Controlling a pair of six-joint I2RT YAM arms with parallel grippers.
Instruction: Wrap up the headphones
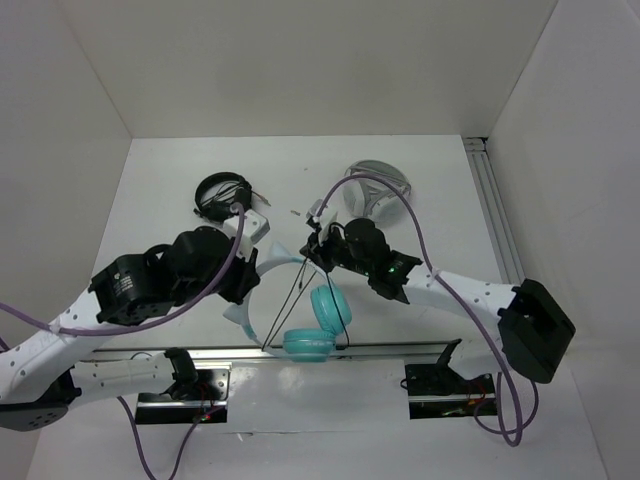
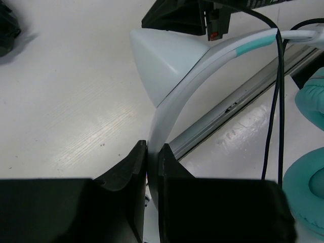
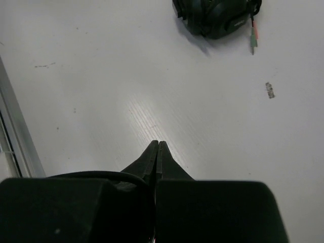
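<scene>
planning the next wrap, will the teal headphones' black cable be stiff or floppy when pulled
Probably floppy and light: the cable is thin and straight only where it hangs from the right gripper. The headband in the left gripper looks stiffer, holding its arc.

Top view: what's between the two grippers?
The headphones' pale headband, pinched by the left gripper, arches toward the right gripper, which pinches the black cable. Top view shows it.

The white table (image 1: 160, 190) carries black headphones (image 1: 222, 192) and grey-and-white headphones (image 1: 378, 183), well apart.
</scene>
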